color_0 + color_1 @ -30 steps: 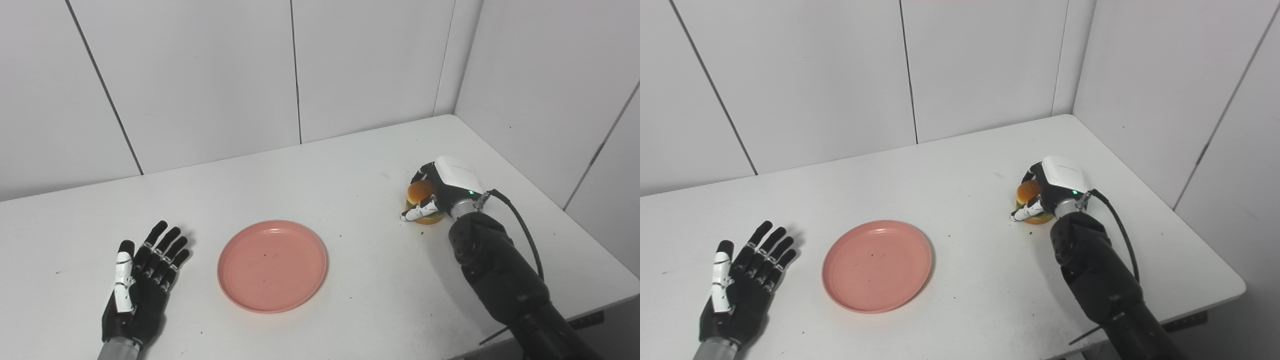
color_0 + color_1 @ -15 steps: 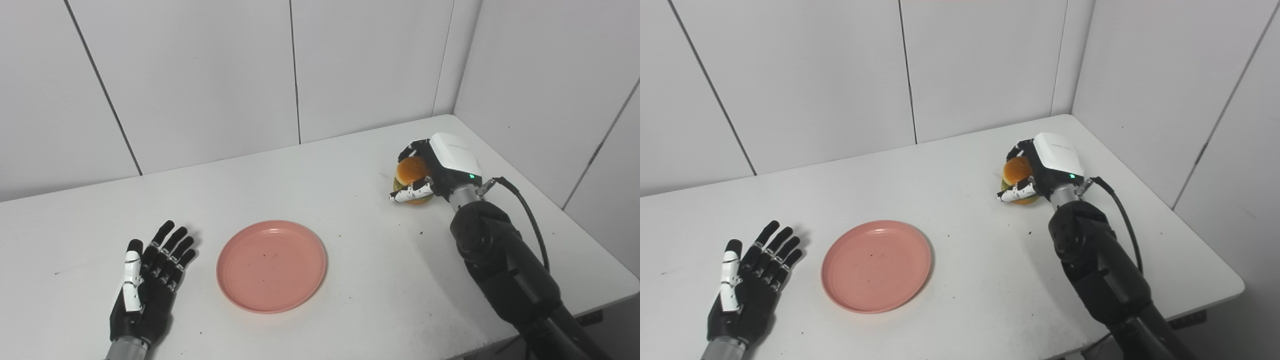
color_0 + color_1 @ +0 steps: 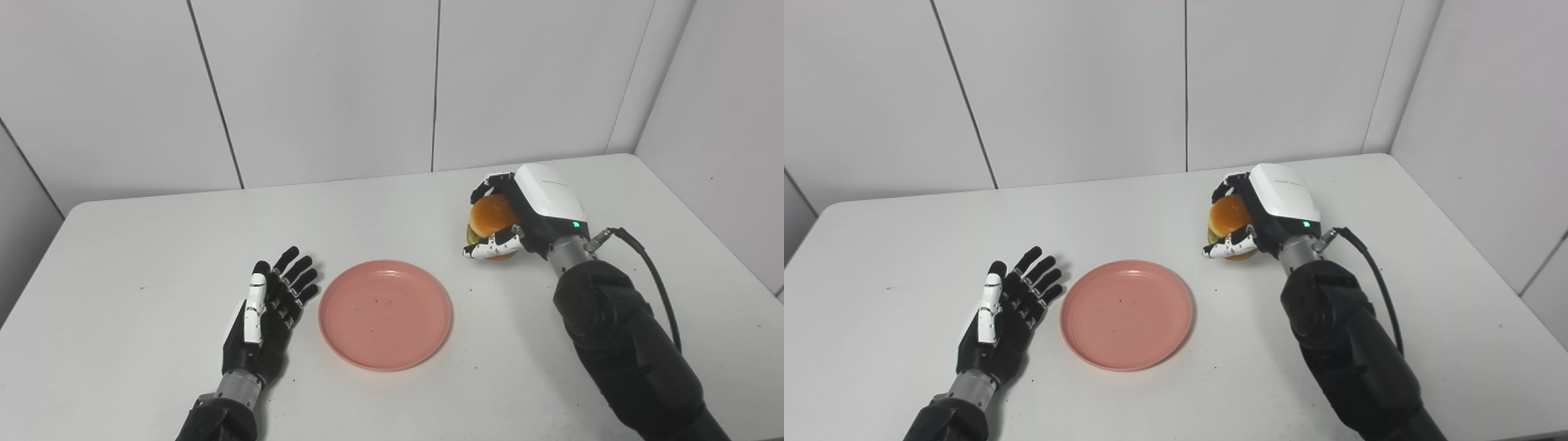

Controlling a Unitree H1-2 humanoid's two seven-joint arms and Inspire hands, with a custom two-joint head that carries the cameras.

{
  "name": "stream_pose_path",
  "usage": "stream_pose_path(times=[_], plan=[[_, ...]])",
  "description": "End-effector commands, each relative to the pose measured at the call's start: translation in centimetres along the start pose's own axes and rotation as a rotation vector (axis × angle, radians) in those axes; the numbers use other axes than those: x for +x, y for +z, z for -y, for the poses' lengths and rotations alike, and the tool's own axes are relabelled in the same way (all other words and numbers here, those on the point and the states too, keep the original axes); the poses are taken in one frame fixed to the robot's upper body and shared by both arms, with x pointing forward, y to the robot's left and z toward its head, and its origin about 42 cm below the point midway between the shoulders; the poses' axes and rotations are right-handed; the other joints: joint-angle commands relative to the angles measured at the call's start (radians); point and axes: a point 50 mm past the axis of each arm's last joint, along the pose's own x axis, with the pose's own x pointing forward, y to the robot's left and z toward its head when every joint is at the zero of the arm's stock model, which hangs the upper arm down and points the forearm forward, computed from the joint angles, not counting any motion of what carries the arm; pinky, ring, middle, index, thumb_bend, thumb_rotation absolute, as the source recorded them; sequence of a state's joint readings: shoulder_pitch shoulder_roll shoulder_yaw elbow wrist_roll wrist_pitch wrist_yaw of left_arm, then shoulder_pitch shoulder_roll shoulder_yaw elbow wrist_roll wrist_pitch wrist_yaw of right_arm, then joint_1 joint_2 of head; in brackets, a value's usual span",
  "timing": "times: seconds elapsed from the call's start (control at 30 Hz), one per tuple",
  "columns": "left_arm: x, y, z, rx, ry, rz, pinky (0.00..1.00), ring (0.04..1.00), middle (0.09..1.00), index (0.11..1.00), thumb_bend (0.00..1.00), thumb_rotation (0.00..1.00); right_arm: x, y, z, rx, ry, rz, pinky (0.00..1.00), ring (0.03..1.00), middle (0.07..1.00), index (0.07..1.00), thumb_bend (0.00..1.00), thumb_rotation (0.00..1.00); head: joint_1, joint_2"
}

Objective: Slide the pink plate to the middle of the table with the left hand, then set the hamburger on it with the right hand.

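White table [image 3: 153, 257], white panel walls [image 3: 318, 86], pink plate [image 3: 384, 313] near mid

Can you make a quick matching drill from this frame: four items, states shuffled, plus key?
Items:
1. pink plate
2. hamburger
3. left hand
4. right hand

States:
A. open, flat beside the plate
B. closed around the bun
C. empty, on the table
D. held, to the right of the plate

Pairs: 1-C, 2-D, 3-A, 4-B
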State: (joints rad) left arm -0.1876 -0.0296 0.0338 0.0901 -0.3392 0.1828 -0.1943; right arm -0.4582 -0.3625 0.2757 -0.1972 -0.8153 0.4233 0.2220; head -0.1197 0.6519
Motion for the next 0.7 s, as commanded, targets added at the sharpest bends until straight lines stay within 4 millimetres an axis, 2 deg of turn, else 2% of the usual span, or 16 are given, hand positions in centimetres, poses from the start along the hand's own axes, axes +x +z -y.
stream_pose_path(times=[0.0, 0.03, 0.07, 0.1, 0.27, 0.67], plan=[[0.3, 0.1, 0.7, 0.001, -0.003, -0.003, 0.90, 0.890, 0.885, 0.873, 0.53, 1.00, 1.0, 2.1, 1.8, -0.016, -0.067, 0.099, 0.30, 0.400, 0.437, 0.523, 0.52, 0.00, 0.016, 0.002], [0.4, 0.0, 0.8, -0.001, -0.003, -0.003, 0.91, 0.893, 0.887, 0.875, 0.53, 1.00, 1.1, 2.5, 1.5, -0.014, -0.060, 0.111, 0.36, 0.480, 0.489, 0.491, 0.52, 0.00, 0.020, 0.003], [0.4, 0.0, 1.0, -0.002, -0.003, -0.002, 0.91, 0.893, 0.888, 0.876, 0.53, 1.00, 1.1, 3.0, 1.3, -0.011, -0.056, 0.121, 0.34, 0.448, 0.468, 0.498, 0.52, 0.00, 0.033, 0.005], [0.5, 0.0, 1.1, -0.002, -0.001, -0.001, 0.91, 0.891, 0.887, 0.876, 0.53, 1.00, 1.2, 3.4, 1.0, -0.010, -0.052, 0.131, 0.27, 0.363, 0.461, 0.497, 0.53, 0.00, 0.035, 0.006], [0.7, -0.1, 1.7, 0.006, 0.003, -0.001, 0.92, 0.887, 0.885, 0.877, 0.54, 1.00, 1.6, 5.1, -0.5, 0.001, -0.022, 0.173, 0.23, 0.325, 0.411, 0.532, 0.52, 0.00, 0.071, 0.012], [1.1, -0.1, 2.5, 0.011, 0.012, 0.004, 0.91, 0.890, 0.884, 0.872, 0.55, 1.00, 2.0, 8.3, -4.2, 0.056, 0.083, 0.242, 0.30, 0.369, 0.420, 0.538, 0.52, 0.00, 0.095, 0.024]])
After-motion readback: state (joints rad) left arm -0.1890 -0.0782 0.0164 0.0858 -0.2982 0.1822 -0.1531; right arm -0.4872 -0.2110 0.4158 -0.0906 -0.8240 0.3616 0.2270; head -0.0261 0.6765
